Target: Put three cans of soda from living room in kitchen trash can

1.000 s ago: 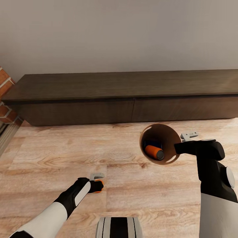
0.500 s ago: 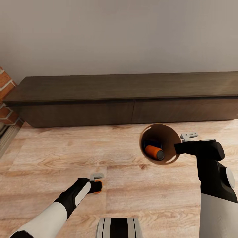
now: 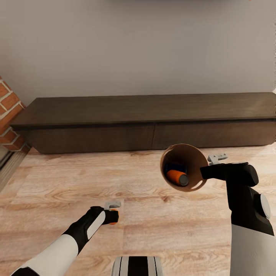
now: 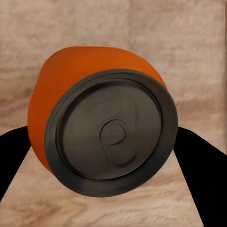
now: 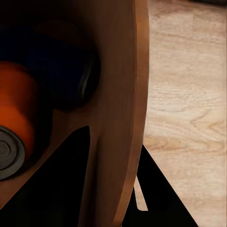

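Left claw point(image 3: 112, 217) is clenched on an orange soda can point(image 4: 101, 130) above the wood floor point(image 3: 57, 184). Right claw point(image 3: 207, 171) pinches the trash can point(image 3: 193, 163) rim, an orange can inside point(image 3: 176, 177) beside a blue one point(image 3: 174, 167).

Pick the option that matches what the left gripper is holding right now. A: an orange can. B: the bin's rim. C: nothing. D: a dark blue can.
A: the left gripper is shut on an orange can, its dark metal top facing the left wrist camera.
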`<state>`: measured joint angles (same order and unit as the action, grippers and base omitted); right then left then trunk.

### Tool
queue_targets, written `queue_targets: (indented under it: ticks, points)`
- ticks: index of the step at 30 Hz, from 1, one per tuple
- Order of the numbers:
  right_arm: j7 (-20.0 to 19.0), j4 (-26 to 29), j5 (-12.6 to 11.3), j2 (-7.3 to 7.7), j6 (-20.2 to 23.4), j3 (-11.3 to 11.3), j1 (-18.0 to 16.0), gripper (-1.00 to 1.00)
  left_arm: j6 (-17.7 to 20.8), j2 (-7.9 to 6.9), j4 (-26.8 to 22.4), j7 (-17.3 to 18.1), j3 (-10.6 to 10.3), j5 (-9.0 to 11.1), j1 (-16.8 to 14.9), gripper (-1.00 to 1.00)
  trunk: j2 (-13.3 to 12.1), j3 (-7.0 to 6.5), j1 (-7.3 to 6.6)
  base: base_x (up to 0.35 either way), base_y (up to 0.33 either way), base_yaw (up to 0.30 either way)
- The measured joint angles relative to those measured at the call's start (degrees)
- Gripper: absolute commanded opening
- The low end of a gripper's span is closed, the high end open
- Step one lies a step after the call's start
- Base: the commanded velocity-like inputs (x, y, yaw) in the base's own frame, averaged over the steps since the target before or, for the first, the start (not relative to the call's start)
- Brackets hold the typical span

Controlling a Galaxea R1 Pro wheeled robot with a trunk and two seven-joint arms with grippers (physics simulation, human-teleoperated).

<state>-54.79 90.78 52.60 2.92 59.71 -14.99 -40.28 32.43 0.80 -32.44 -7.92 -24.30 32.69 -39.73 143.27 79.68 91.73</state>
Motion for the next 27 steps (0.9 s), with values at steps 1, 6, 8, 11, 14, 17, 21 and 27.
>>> queue_targets:
  ticks: [1,6,8,11,14,17,21,27]
  points:
    - [-0.01,0.00,-0.13,0.00,0.06,0.10,0.01,-1.00,0.00,0.00,0.00,0.00,0.01,0.00,0.00,-1.00,-0.01,-0.22,-0.03,0.000,0.000,0.000]
    - [0.00,0.00,0.06,0.02,0.00,0.49,0.25,-1.00,0.08,-0.01,-0.33,0.12,-0.15,0.03,0.02,-1.00,-1.61,-1.16,-0.92,0.000,0.000,0.000]
    - [0.01,0.00,0.04,0.05,-0.03,0.50,0.27,-1.00,0.25,-0.04,-0.74,0.24,-0.19,0.03,0.09,-1.00,-2.41,-1.52,-1.36,0.000,0.000,0.000]
    - [0.00,-0.03,-0.07,0.04,-0.01,0.56,0.29,-1.00,0.69,-0.14,-2.36,0.33,-0.15,0.12,0.14,-1.00,-3.62,-2.06,-2.02,0.000,0.000,0.000]
    - [-0.09,-0.09,0.41,0.00,-0.20,2.22,0.48,-1.00,6.32,-0.36,-12.03,0.55,0.38,0.57,0.15,-1.00,-4.82,-2.60,-2.68,0.000,0.000,0.000]
    - [-1.28,-0.12,-0.69,-0.10,0.29,3.47,0.74,-1.00,16.21,-2.70,-25.72,0.59,0.79,0.16,0.20,-1.00,-6.02,-3.14,-3.34,0.000,0.000,0.000]
    - [-2.94,-0.20,0.00,-1.11,0.05,3.85,1.22,-1.00,25.81,-5.49,-41.39,0.61,1.05,0.55,0.48,-1.00,-7.63,-3.86,-4.22,0.000,0.000,0.000]
    - [-3.47,-0.47,-0.40,-3.40,0.29,4.01,1.91,-1.00,27.56,-8.56,-54.76,0.89,1.83,5.75,0.81,-1.00,-10.03,-4.93,-5.53,0.000,0.000,0.000]
